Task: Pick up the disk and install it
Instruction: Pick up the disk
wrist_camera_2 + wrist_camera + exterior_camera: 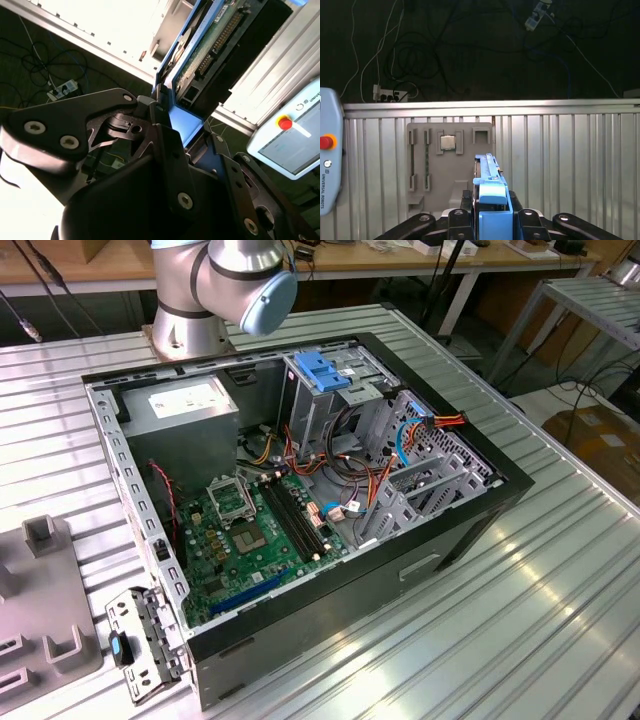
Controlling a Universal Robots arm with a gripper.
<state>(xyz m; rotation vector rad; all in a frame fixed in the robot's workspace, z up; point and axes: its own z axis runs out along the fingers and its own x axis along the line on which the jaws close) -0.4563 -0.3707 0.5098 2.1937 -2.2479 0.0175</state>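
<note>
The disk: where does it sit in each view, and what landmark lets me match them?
Second wrist view: the disk juts from the end effector, circuit board showing.
First wrist view: the disk stands edge-on in the end effector, before the grey tray.
Exterior view: the open computer case on the ribbed table.
Shared landmark: the ribbed table, in all three.

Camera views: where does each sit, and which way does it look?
Exterior view: off the arm, looking down into the open black computer case; the arm's grey base shows.
First wrist view: on the wrist, looking past the black gripper at a grey parts tray.
Second wrist view: on the wrist, looking along the blue-framed silver metal disk.
Both wrist views share the gripper shut on the disk.
</note>
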